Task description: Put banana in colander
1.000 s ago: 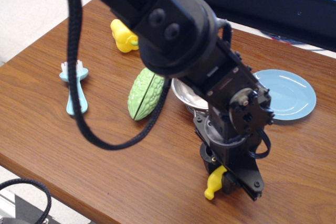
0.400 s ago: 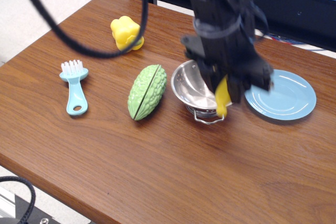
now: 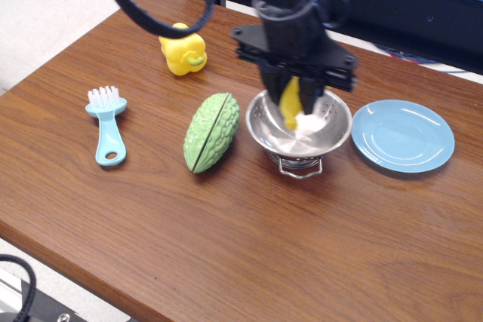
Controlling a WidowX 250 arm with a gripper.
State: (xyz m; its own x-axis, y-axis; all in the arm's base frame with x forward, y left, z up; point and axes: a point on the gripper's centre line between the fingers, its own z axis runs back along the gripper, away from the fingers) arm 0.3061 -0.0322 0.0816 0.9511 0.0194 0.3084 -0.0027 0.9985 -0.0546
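The banana (image 3: 290, 105) is plain yellow and hangs point down between the fingers of my black gripper (image 3: 296, 90), its tip inside the bowl. The gripper is shut on it and stands directly over the shiny steel colander (image 3: 302, 132), which sits on the wooden table right of centre on its ring base, one wire handle showing at the front. The banana's upper part is hidden by the fingers.
A light-blue plate (image 3: 404, 135) lies just right of the colander. A green bitter-melon toy (image 3: 211, 131) lies just left of it. A yellow toy bell pepper (image 3: 183, 50) sits behind, and a light-blue brush (image 3: 107, 125) lies at the left. The table's front edge runs below.
My gripper has lifted the banana from the table's front and carried it back and left. It now hangs over the colander's middle instead of its right rim.
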